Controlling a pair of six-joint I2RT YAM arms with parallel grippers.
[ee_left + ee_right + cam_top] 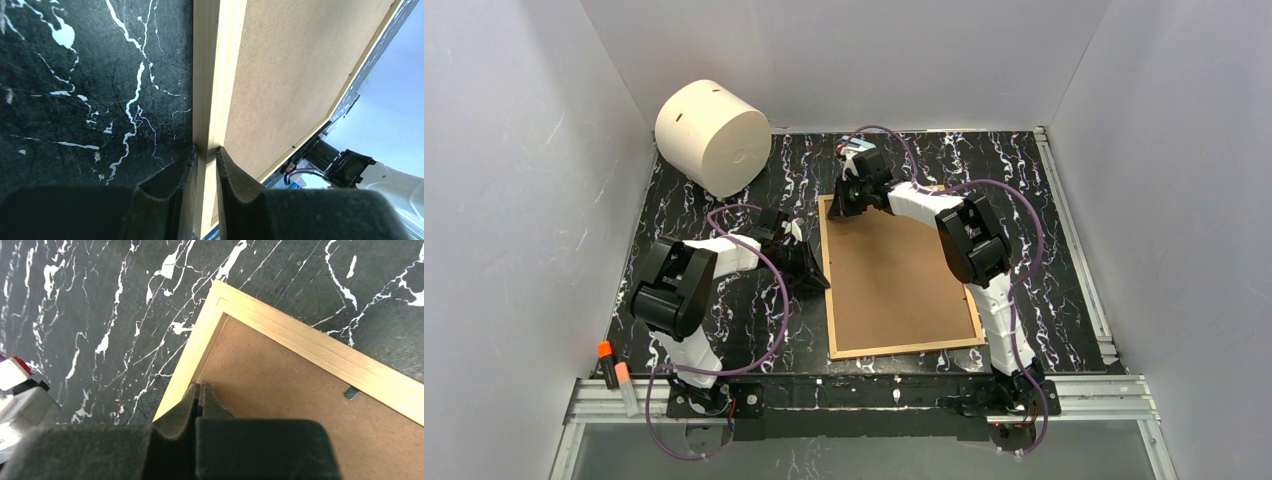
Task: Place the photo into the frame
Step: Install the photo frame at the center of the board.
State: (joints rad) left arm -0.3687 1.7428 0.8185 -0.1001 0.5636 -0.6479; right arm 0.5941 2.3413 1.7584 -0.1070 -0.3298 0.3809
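Top external view: the frame (899, 280) lies back up on the marbled surface (1064, 250), brown board showing. The left claw (814, 278) sits at the frame's left edge, and the right claw (842, 207) is at its far left corner. A white cylinder (714, 135) stands well beyond that corner. Bare surface runs along the frame's right edge.

Left wrist view: the left claw (206, 152) pinches the frame's wooden rail, one finger on each side.

Right wrist view: the right claw (201, 390) is closed on nothing, its tips over the rail's inner edge just beside the corner.
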